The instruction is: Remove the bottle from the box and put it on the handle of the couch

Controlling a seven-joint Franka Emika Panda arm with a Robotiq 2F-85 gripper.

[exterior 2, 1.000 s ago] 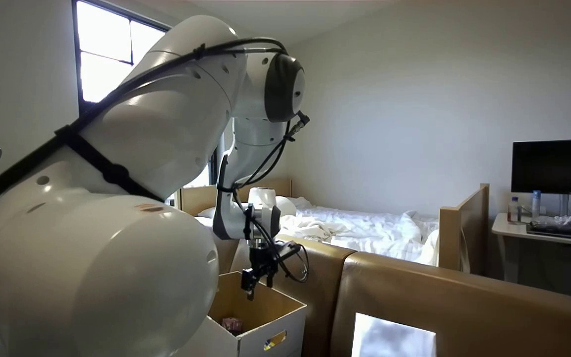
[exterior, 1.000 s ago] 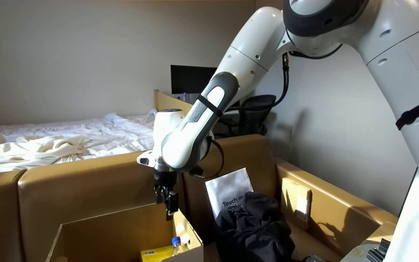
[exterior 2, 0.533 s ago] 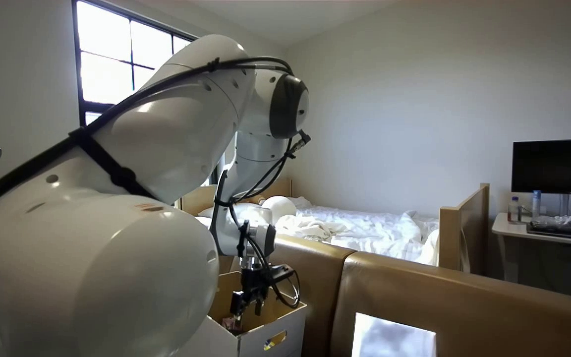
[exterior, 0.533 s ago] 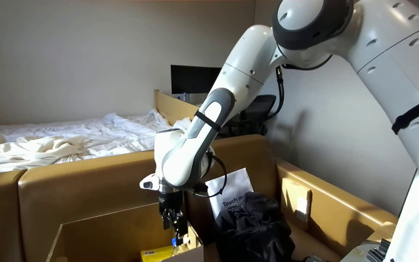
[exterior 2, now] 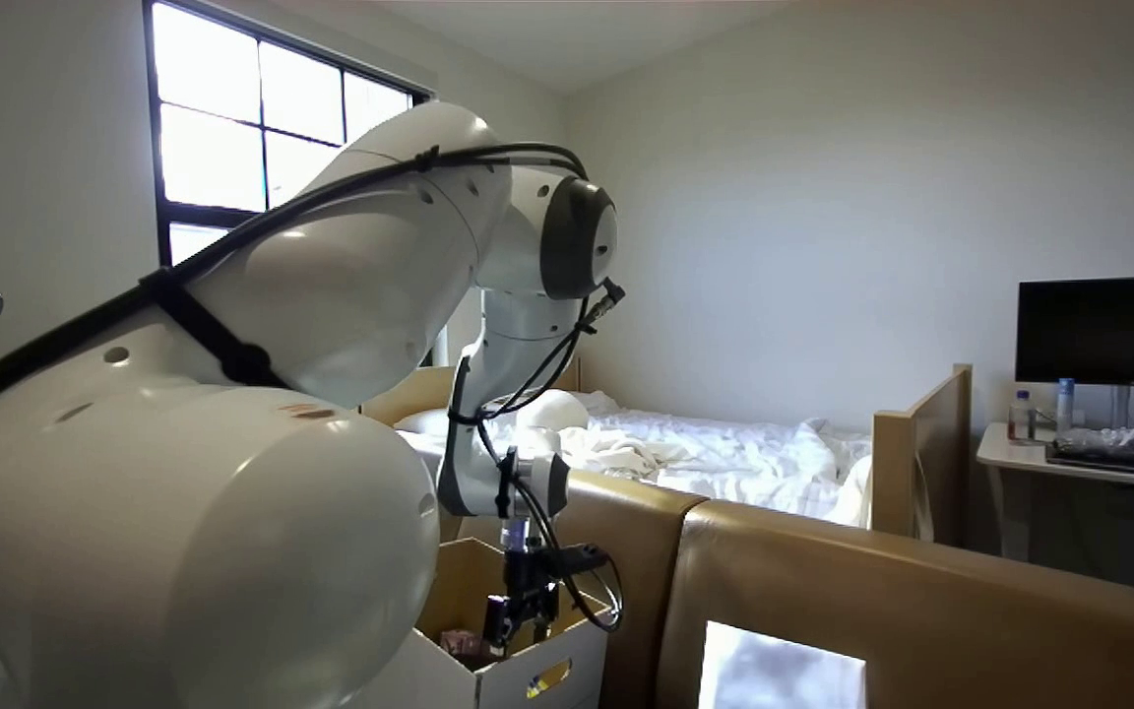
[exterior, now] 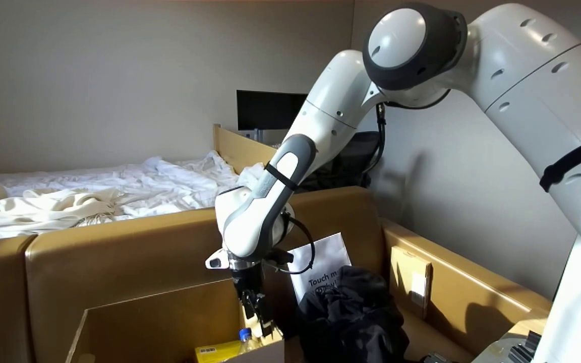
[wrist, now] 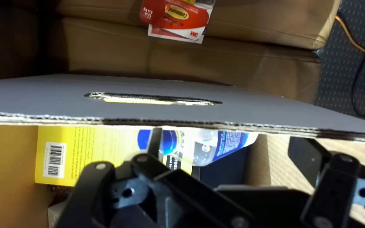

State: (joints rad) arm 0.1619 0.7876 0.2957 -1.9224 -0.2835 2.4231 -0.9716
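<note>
At the far left from where I stand, a cream blanket (exterior: 51, 209) lies crumpled on the bed (exterior: 179, 179), beyond the couch back (exterior: 134, 252) and clear of the work. Against that back stands the box (exterior: 159, 322), walls upright and top uncovered, so the way in is from above. At its right end lies a yellow packet (exterior: 217, 351), and right beside it, inside the box, is the bottle (exterior: 248, 345), blue cap (exterior: 245, 333) uppermost; it looks tilted, perhaps propped by the packet. Next comes the claw (wrist: 228, 145), reaching down by the box's end wall (wrist: 249, 109), its fingers (wrist: 306, 158) spread wide with nothing gripped. In the wrist view one finger crosses the blue cap, though I cannot tell whether it touches. My guess is that the spread is meant to let the fingers drop either side of the bottle, with the cardboard edge the thing to avoid. Further right, a white paper sheet (exterior: 327, 258) leans on the couch back behind a heap of dark cloth (exterior: 353, 317). Rightmost runs the handle of the couch (exterior: 464, 268), long and flat-topped, which should give the bottle somewhere to stand.
</note>
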